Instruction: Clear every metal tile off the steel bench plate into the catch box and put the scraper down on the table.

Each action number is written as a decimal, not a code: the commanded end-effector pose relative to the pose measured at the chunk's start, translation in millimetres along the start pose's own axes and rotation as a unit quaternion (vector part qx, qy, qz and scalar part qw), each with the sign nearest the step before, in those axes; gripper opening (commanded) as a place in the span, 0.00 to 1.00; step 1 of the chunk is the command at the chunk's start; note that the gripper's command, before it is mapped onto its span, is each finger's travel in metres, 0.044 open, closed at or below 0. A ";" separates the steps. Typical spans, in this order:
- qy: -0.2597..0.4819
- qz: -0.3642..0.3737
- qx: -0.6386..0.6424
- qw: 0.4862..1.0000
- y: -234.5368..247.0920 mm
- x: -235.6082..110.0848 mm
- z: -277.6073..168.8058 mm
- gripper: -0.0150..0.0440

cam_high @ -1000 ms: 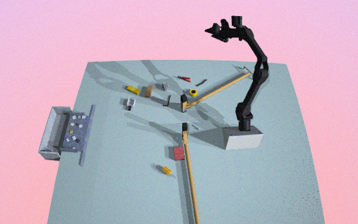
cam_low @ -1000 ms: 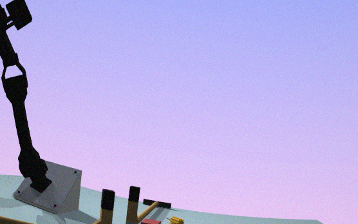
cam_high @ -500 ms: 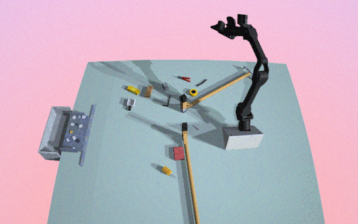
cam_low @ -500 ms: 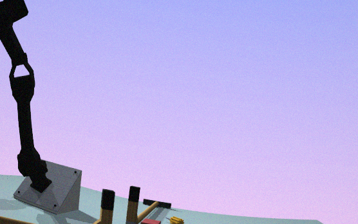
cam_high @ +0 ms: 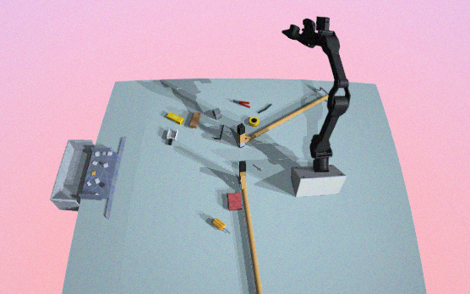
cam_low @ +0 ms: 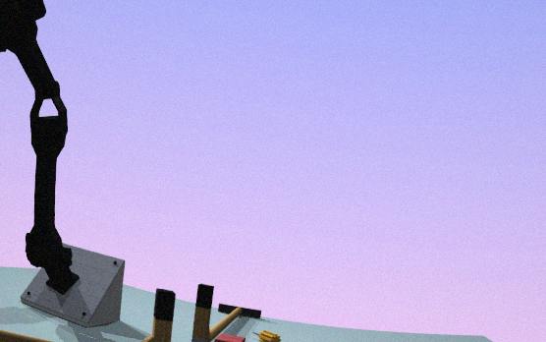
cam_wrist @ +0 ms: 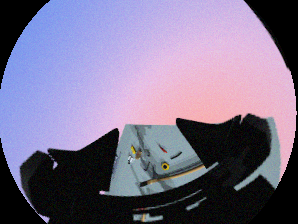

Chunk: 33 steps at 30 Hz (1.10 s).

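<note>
The steel bench plate [cam_high: 108,174] is at the far left, with several small pale tiles [cam_high: 95,163] and a yellow one [cam_high: 93,173] on it. The open catch box [cam_high: 65,205] adjoins its left side. Two long wooden-handled tools lie on the table, each with an upright black-topped grip. One handle [cam_high: 289,118] [cam_wrist: 187,174] runs to the back right, to a thin metal end. The other [cam_high: 250,224] [cam_low: 226,321] leads to a black bar [cam_low: 250,313]. I cannot tell which is the scraper. My gripper [cam_high: 293,30] [cam_wrist: 148,125] is open and empty, high above the table and far from both.
A blue-grey strip [cam_high: 115,179] runs along the plate's right side. A red block [cam_high: 234,201] and yellow screwdriver [cam_high: 219,224] lie near the second handle. A tape roll [cam_high: 254,122] [cam_wrist: 165,166], red pliers [cam_high: 244,103], a brown block [cam_high: 194,120] and a yellow item [cam_high: 174,117] lie further back.
</note>
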<state>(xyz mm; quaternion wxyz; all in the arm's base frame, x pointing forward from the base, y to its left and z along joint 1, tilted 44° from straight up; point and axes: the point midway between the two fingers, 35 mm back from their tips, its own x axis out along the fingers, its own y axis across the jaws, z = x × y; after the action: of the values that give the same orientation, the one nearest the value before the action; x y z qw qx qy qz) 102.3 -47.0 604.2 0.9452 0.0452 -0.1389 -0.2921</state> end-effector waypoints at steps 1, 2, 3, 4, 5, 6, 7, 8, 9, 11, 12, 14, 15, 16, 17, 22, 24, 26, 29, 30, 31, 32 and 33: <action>-0.019 -0.010 -0.014 1.000 7.9 -11.0 7.2 1.00; -0.022 -0.013 -0.017 1.000 9.1 -12.8 8.0 1.00; -0.025 -0.017 -0.020 0.999 10.4 -14.5 8.8 1.00; -0.028 -0.020 -0.023 0.999 11.7 -16.2 9.6 1.00; -0.030 -0.023 -0.026 0.999 13.0 -17.9 10.3 1.00; -0.033 -0.026 -0.029 0.999 14.4 -19.6 11.0 1.00; -0.036 -0.029 -0.032 0.998 15.9 -21.2 11.7 1.00; -0.039 -0.032 -0.035 0.998 17.3 -22.8 12.3 1.00; -0.041 -0.035 -0.039 0.998 18.9 -24.4 12.9 1.00; -0.047 -0.041 -0.045 0.997 22.1 -27.3 13.9 1.00; -0.049 -0.044 -0.049 0.997 23.7 -28.8 14.4 1.00; -0.054 -0.050 -0.056 0.996 27.1 -31.5 15.2 1.00; -0.057 -0.054 -0.059 0.995 28.9 -32.8 15.5 1.00; -0.059 -0.057 -0.062 0.995 30.7 -34.1 15.8 1.00; -0.061 -0.060 -0.066 0.994 32.5 -35.3 16.0 1.00; -0.072 -0.075 -0.084 0.991 42.2 -40.6 16.7 1.00; -0.076 -0.081 -0.091 0.990 46.3 -42.4 16.6 1.00; -0.080 -0.087 -0.099 0.988 50.5 -44.0 16.4 1.00; -0.086 -0.096 -0.110 0.986 56.9 -46.0 15.8 1.00; -0.087 -0.099 -0.114 0.985 59.1 -46.5 15.5 1.00; -0.089 -0.102 -0.118 0.984 61.3 -47.0 15.2 1.00; -0.090 -0.105 -0.122 0.983 63.6 -47.4 14.8 1.00; -0.092 -0.108 -0.126 0.982 65.8 -47.8 14.4 1.00</action>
<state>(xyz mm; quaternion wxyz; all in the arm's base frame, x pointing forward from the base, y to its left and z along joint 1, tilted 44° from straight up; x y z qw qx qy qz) 92.0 22.5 616.5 0.8950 -0.0698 -0.1782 -0.4028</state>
